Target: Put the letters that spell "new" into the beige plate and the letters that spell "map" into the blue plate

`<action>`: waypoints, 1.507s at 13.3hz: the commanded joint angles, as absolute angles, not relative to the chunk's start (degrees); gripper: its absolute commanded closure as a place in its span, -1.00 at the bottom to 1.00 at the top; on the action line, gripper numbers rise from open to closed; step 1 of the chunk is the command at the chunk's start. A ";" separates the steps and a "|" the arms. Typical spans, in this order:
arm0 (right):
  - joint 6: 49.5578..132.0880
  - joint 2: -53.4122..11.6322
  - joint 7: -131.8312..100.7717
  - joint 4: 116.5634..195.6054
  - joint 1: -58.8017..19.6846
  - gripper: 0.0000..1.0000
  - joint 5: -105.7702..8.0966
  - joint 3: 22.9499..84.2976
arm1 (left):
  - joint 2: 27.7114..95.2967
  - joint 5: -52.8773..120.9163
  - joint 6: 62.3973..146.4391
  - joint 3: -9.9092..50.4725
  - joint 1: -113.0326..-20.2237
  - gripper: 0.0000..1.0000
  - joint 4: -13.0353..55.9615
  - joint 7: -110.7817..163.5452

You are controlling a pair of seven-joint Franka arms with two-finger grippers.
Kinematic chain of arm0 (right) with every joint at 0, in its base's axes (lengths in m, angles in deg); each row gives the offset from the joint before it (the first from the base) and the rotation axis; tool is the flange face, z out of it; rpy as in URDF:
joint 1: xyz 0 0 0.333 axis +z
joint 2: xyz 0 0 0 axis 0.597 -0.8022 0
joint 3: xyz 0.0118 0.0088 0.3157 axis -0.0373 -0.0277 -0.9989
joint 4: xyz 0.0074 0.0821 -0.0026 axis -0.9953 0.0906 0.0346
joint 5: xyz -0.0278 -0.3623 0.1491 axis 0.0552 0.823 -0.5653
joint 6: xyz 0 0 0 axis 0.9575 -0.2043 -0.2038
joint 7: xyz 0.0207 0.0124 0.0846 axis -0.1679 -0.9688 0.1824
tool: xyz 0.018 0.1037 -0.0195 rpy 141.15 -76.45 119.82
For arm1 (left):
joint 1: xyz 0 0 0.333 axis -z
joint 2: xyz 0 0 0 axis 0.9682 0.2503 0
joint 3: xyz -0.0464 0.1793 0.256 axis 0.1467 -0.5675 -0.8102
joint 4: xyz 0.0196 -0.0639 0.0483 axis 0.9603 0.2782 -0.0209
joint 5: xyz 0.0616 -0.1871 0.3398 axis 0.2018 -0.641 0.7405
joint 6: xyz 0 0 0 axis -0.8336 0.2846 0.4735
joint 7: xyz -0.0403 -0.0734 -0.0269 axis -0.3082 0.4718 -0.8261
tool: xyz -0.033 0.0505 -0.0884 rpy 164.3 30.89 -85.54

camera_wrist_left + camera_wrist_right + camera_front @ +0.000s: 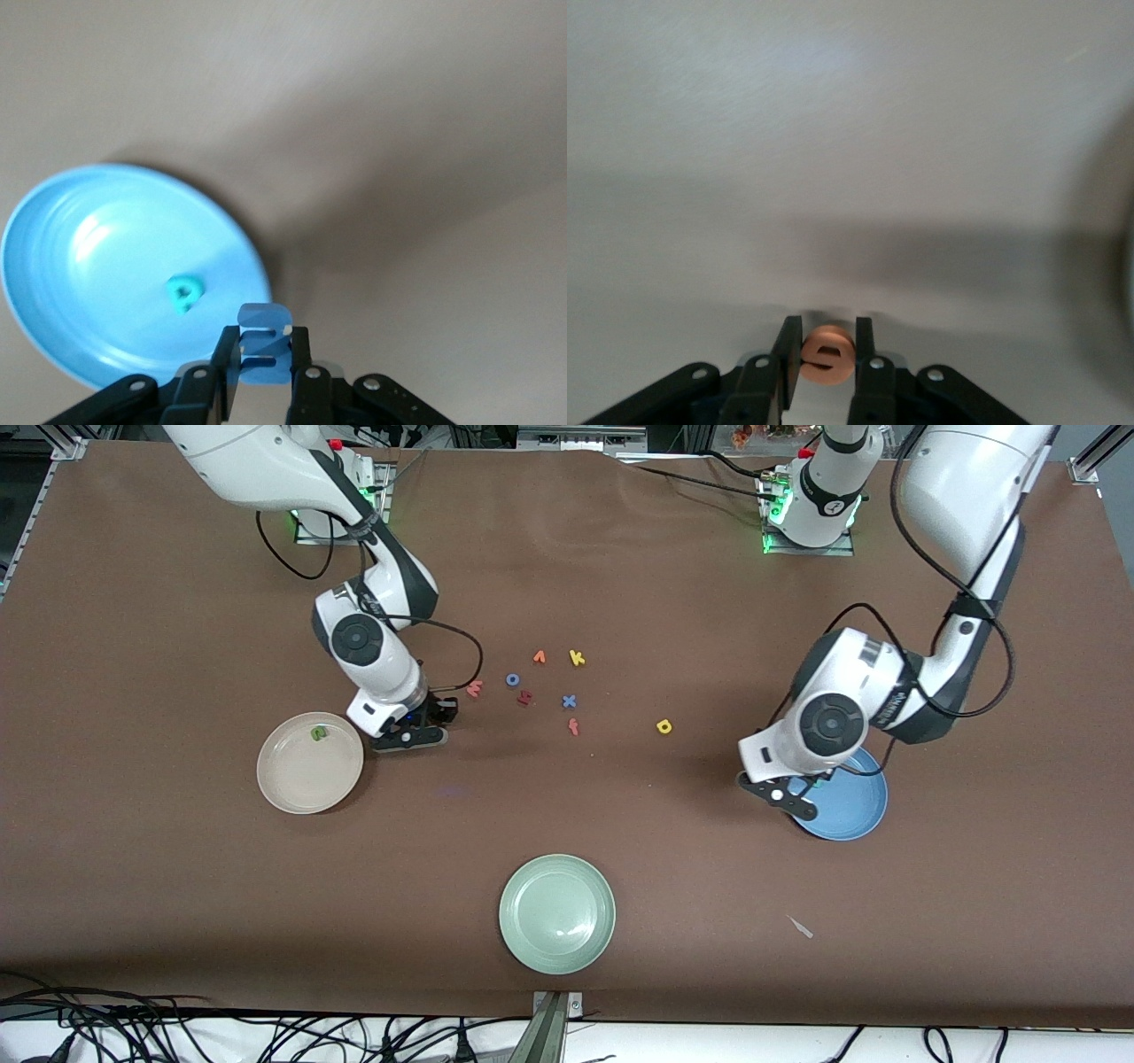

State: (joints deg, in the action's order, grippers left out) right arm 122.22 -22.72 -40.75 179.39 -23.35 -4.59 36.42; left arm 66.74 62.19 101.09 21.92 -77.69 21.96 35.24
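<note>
My right gripper [827, 340] is shut on the orange e [827, 357], low at the table beside the beige plate [306, 775]; in the front view this gripper [409, 735] hides the letter. The green n [318, 732] lies in that plate. My left gripper [265, 343] is shut on the blue m [265, 315] and hangs over the rim of the blue plate [80, 266], where the teal p [184, 293] lies. The salmon w [475, 688] and the yellow a [664, 726] lie on the brown table.
Between the arms lie a blue o [512, 679], an orange v shape [539, 657], a yellow k [577, 658], a dark red letter [524, 698], a blue x [569, 701] and an orange-red letter [573, 727]. A pale green plate [557, 912] sits nearest the camera.
</note>
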 commanded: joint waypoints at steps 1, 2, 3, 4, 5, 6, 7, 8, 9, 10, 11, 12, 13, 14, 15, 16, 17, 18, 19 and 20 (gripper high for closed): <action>117.24 -18.43 -27.91 178.88 -27.94 0.94 -3.99 37.98 | 63.04 63.93 107.72 22.52 -83.64 1.00 30.27 40.46; 117.15 -17.74 -23.51 178.88 -29.87 0.94 -3.91 38.24 | 62.69 63.93 111.84 22.52 -87.07 1.00 32.82 44.48; 117.06 -17.21 -19.11 178.97 -30.41 0.94 -3.82 39.64 | 62.69 63.93 114.41 22.52 -89.19 1.00 34.24 48.09; 116.97 -17.11 -15.41 179.14 -30.50 0.93 -3.82 41.91 | 62.86 64.02 114.95 22.44 -90.08 1.00 34.42 49.78; 117.32 -17.37 -14.33 180.01 -30.77 0.92 -3.90 43.07 | 63.13 65.06 115.40 22.43 -91.05 1.00 35.04 50.06; 117.93 -17.55 -14.50 180.63 -30.77 0.75 -4.25 43.08 | 63.22 65.85 116.62 22.43 -91.15 0.85 35.65 50.06; 117.94 -17.55 -15.02 180.64 -30.77 0.17 -4.78 43.08 | 63.39 65.95 117.24 22.43 -91.41 0.10 35.83 50.15; 117.85 -17.55 -16.07 180.72 -30.77 -0.22 -4.87 43.08 | 63.04 65.95 116.55 22.61 -91.24 -0.79 35.57 50.06; 117.59 -17.55 -17.73 180.81 -30.68 -0.28 -4.96 42.99 | 62.61 65.86 115.50 22.87 -90.63 -1.00 34.96 49.88; 117.76 -17.29 -20.88 181.68 -30.59 -0.28 -4.96 42.38 | 62.51 65.78 114.36 24.53 -90.88 -1.00 33.91 49.27; 117.50 -16.94 -26.66 181.95 -30.59 -0.28 -5.05 39.24 | 62.34 65.08 114.00 25.07 -90.80 -1.00 32.94 48.92; 117.50 -16.59 -34.20 182.65 -30.42 -0.28 -5.13 35.82 | 61.99 64.90 112.34 25.77 -90.53 -1.00 31.63 48.22; 117.93 -16.59 -41.41 183.27 -29.89 -0.28 -5.05 33.00 | 62.16 64.81 110.06 27.51 -90.44 -1.00 29.96 46.30; 118.81 -16.59 -46.87 183.97 -28.67 -0.28 -5.05 31.06 | 62.25 64.72 108.30 28.40 -90.27 -1.00 29.07 43.15; 120.56 -16.59 -50.84 185.02 -27.70 -0.28 -5.05 30.51 | 62.25 64.55 107.93 29.37 -89.75 -1.00 28.89 39.29; 122.66 -16.67 -54.28 186.34 -26.56 -0.28 -5.05 29.73 | 62.34 63.59 107.93 30.07 -89.57 -1.00 28.89 34.64; 124.86 -17.11 -56.75 187.39 -25.59 -0.28 -5.05 29.54 | 62.42 62.19 107.93 30.95 -89.13 -1.00 28.89 30.59; 126.62 -17.64 -59.12 188.10 -24.45 -0.28 -5.05 29.54 | 62.60 60.34 107.93 31.66 -88.69 -1.00 28.89 26.89; 127.51 -17.99 -61.76 188.19 -23.40 -0.28 -5.05 29.54 | 63.04 58.93 108.02 31.75 -87.82 -1.00 28.89 23.46; 127.69 -18.43 -63.35 188.20 -22.69 -0.28 -5.05 29.54 | 63.56 58.66 108.45 31.75 -86.94 -1.00 29.41 20.91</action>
State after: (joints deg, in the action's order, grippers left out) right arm 125.78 -18.25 -59.87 187.19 -23.57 -4.86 29.45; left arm 62.80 60.44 108.88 31.55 -88.13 29.37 26.15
